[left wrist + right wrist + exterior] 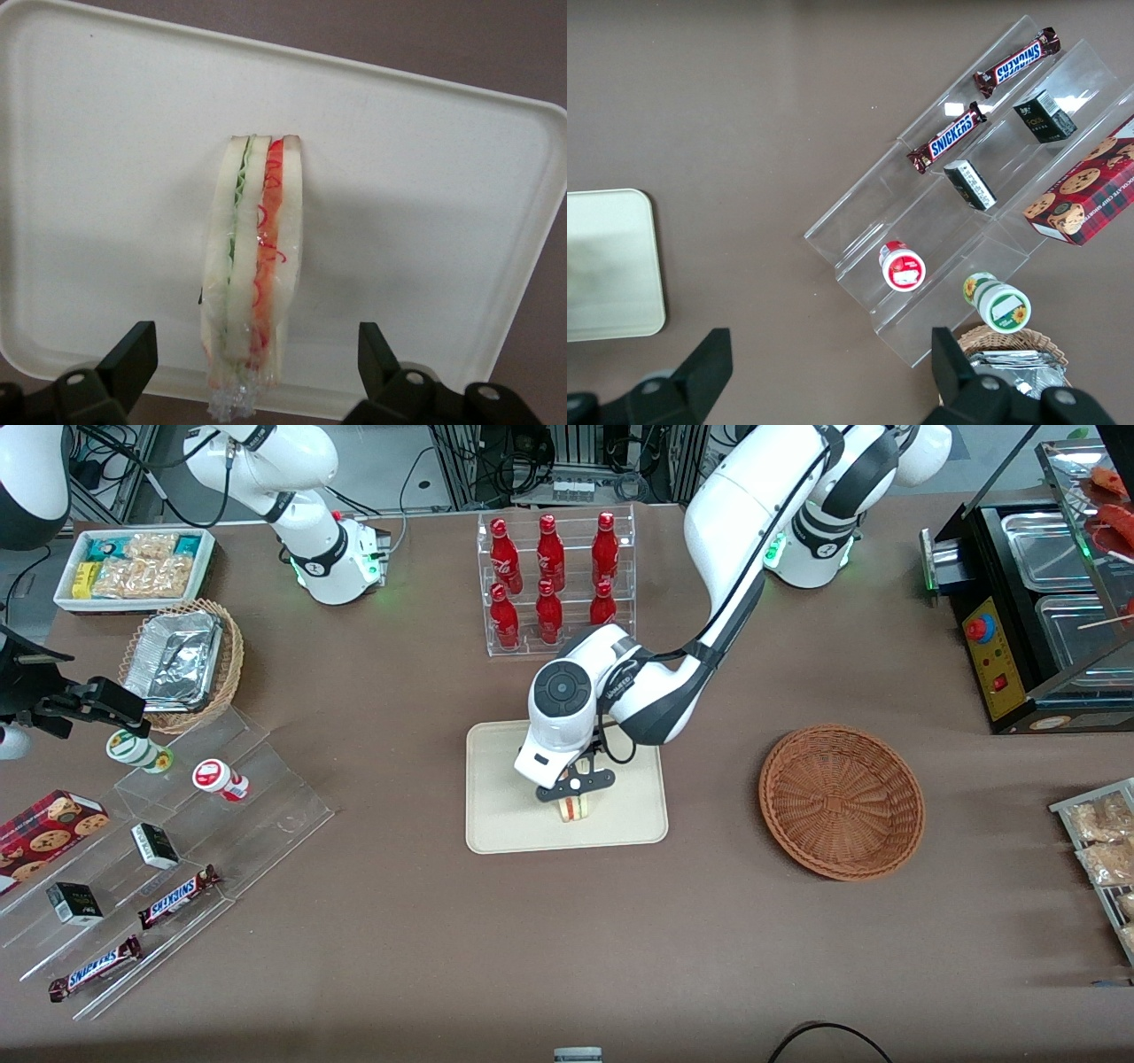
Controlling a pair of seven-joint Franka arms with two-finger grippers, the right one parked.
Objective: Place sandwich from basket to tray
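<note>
The sandwich (255,266) stands on its edge on the tray (505,815). The gripper (257,359) hangs just above, fingers wide apart, gripping nothing. The basket (842,802) lies at three o'clock.

A brown table (372,921) carries everything; near its middle lies the cream tray (505,797), with the gripper (574,795) hanging just above it, fingers spread either side of the sandwich (574,808) that sits on the tray; toward the working arm's end, level with the tray, rests the reddish-brown basket (842,802); farther from the front camera than the tray stands a clear rack of red bottles (554,584); toward the parked arm's end lie clear stepped shelves (168,868) with snacks, a tan wicker basket (182,664) holding foil trays, and a white bin (133,567) of packets.
</note>
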